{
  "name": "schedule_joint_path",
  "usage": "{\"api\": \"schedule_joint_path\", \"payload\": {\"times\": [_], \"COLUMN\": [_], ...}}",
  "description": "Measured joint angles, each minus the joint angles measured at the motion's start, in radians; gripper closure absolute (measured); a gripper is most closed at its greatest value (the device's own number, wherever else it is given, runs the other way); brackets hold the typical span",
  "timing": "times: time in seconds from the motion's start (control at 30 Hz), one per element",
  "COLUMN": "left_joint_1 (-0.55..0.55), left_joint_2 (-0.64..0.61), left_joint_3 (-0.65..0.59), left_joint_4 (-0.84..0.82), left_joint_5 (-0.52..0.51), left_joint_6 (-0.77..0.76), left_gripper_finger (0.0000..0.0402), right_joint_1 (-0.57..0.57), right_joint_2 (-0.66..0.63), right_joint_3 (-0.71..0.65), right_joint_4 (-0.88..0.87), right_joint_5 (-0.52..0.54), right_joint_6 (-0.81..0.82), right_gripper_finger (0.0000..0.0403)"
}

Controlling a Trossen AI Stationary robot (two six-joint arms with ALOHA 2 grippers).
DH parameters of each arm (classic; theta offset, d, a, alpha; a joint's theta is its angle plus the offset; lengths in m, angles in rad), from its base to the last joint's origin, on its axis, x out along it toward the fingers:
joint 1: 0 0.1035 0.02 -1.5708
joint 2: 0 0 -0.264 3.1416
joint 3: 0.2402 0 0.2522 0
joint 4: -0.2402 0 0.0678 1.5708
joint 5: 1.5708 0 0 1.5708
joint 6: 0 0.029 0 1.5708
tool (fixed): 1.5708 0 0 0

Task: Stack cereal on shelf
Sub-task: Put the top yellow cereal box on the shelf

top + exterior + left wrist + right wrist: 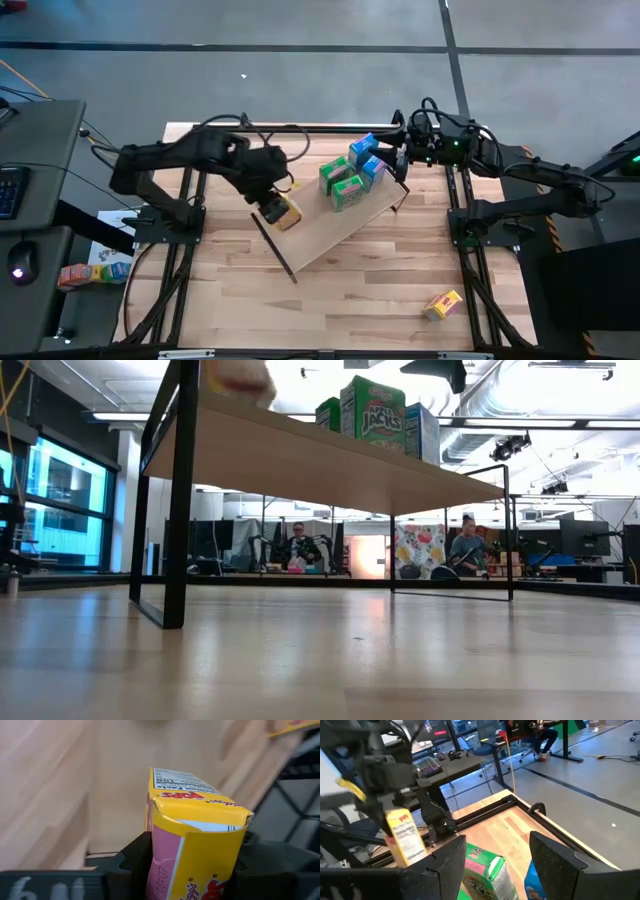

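— What is seen across the tabletop (320, 660)?
— The shelf (330, 460) is seen from below, carried on black brackets (180, 490).

— What is set on it?
— Green cereal boxes (372, 412) and a blue box (424, 432) are stood upright together; a blurred yellow box (240, 378) is seen near the other end.

— And behind?
— Two seated people (300, 548) are seen in the room.

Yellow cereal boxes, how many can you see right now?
2. One yellow box is held in the left hand over the shelf's left end; the other yellow box lies on the table near its front right.
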Motion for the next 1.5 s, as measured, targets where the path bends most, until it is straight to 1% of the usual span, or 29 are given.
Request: {"api": "schedule_joint_path", "payload": {"times": [0.17,0.23,0.37,0.53,0.8,0.97,1.07,1.2,1.5], "left_joint_1": [0.012,0.012,0.012,0.012,0.012,0.012,0.012,0.012,0.012], "left_joint_2": [0.032,0.034,0.033,0.056,0.107,0.110,0.110,0.110,0.110], "left_joint_3": [0.000,0.000,0.000,-0.001,-0.002,-0.002,-0.002,-0.002,-0.002], "left_joint_4": [-0.115,-0.133,-0.123,-0.123,-0.131,-0.130,-0.130,-0.129,-0.126], "left_joint_5": [-0.027,-0.032,-0.038,-0.086,-0.076,-0.062,-0.076,-0.093,-0.095], "left_joint_6": [-0.001,-0.009,-0.006,0.024,0.053,0.075,0.079,0.079,0.090], "left_gripper_finger": [0.0268,0.0268,0.0268,0.0268,0.0268,0.0268,0.0268,0.0254,0.0195], "right_joint_1": [0.000,0.000,0.000,0.000,0.000,0.000,0.000,0.000,0.000], "right_joint_2": [0.000,0.000,0.000,0.000,0.000,0.000,0.000,0.000,0.000], "right_joint_3": [0.000,0.000,0.000,0.000,0.000,0.000,0.000,0.000,0.000], "right_joint_4": [-0.001,-0.011,-0.022,-0.024,-0.025,-0.025,-0.025,-0.025,-0.025], "right_joint_5": [0.000,-0.001,-0.001,-0.001,-0.002,-0.002,-0.002,-0.002,-0.002], "right_joint_6": [0.005,0.008,0.008,0.008,0.008,0.008,0.008,0.008,0.008], "right_gripper_finger": [0.0194,0.0194,0.0194,0.0194,0.0194,0.0194,0.0194,0.0194,0.0194]}}
